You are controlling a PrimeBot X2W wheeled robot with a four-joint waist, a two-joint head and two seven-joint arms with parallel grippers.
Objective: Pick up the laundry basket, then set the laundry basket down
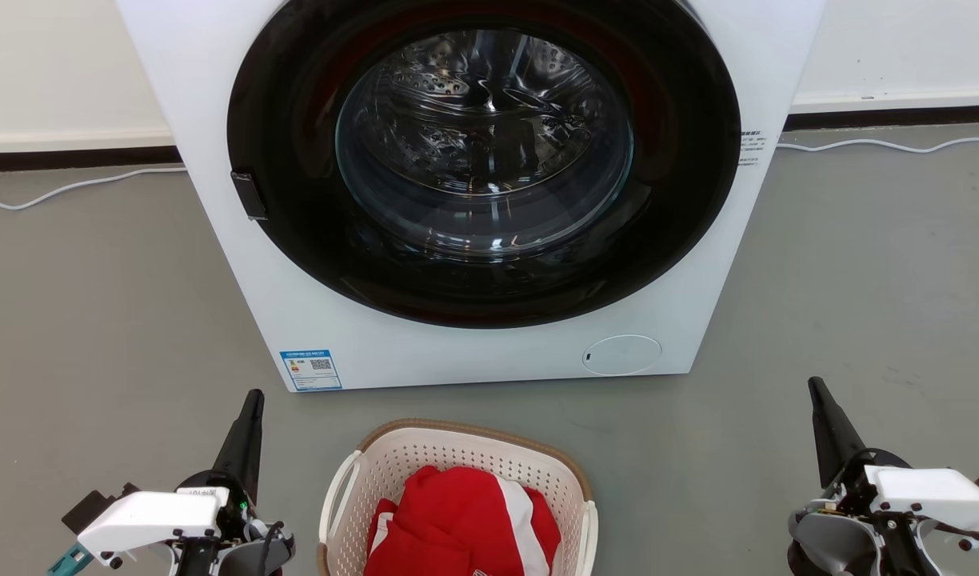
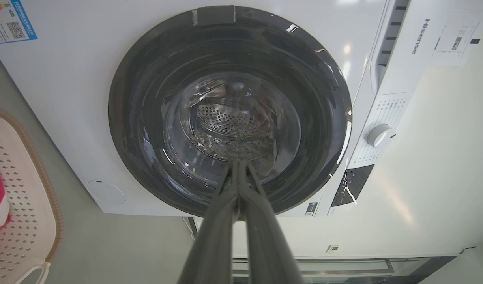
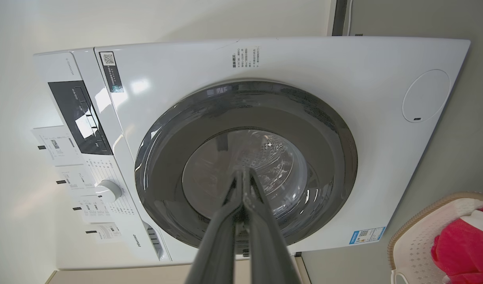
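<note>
The laundry basket (image 1: 457, 453), holding red-and-white clothing (image 1: 457, 520), sits unlifted on the floor (image 1: 97, 320) between the left tool (image 1: 248, 428) and right tool (image 1: 825, 420), both closed tight and empty, so pickup and set-down both remain.

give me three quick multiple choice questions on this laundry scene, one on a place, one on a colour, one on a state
1. Where does the laundry basket stand?
A. inside the drum
B. on the floor in front of the washing machine
C. on top of the machine

2. What colour is the cloth in the basket?
A. blue
B. green
C. red with white

3. How are the left claw and the right claw?
A. both shut and empty
B. both wide open
C. both shut on the basket's handles

Answers:
1 B: the head view shows it on the grey floor just before the machine.
2 C: a red cloth with a white band lies in it.
3 A: each is closed to a point, apart from the basket.
</note>
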